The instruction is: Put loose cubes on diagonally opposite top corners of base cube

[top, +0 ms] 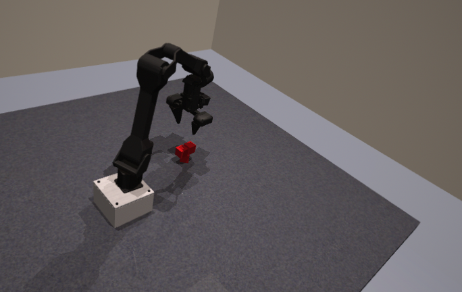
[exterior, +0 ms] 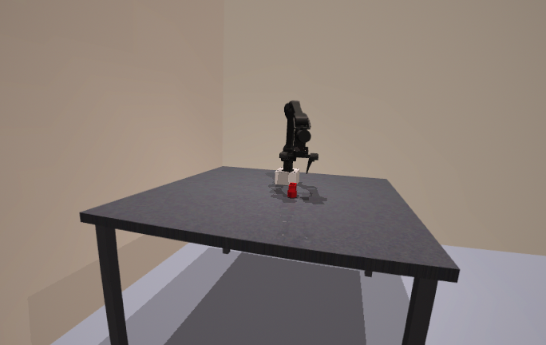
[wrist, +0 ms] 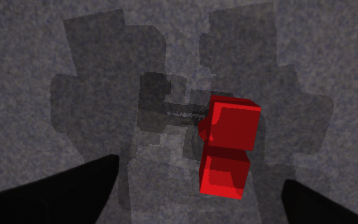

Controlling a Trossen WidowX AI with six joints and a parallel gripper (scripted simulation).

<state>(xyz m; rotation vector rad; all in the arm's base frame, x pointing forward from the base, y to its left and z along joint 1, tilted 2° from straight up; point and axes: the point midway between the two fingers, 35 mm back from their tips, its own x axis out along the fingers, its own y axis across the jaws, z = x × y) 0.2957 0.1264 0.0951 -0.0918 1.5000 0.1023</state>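
Observation:
Two red cubes sit side by side on the red base cube (top: 184,159) (wrist: 204,130), which shows only as a small corner in the wrist view. One upper cube (wrist: 234,128) is higher in the wrist view and the other upper cube (wrist: 224,176) is just below it. The top view shows a left upper cube (top: 180,151) and a right upper cube (top: 190,147). They look roughly level, but exact tilt and any gap cannot be told. My gripper (top: 186,128) (wrist: 200,175) is open and empty, above the cubes. The stack is right of the middle between its fingers.
The arm's white base block (top: 134,212) (exterior: 282,177) stands on the dark table (top: 261,217) (exterior: 180,210), to the left of and nearer than the cubes in the top view. The arm arches over from it. Its shadows fall around the stack.

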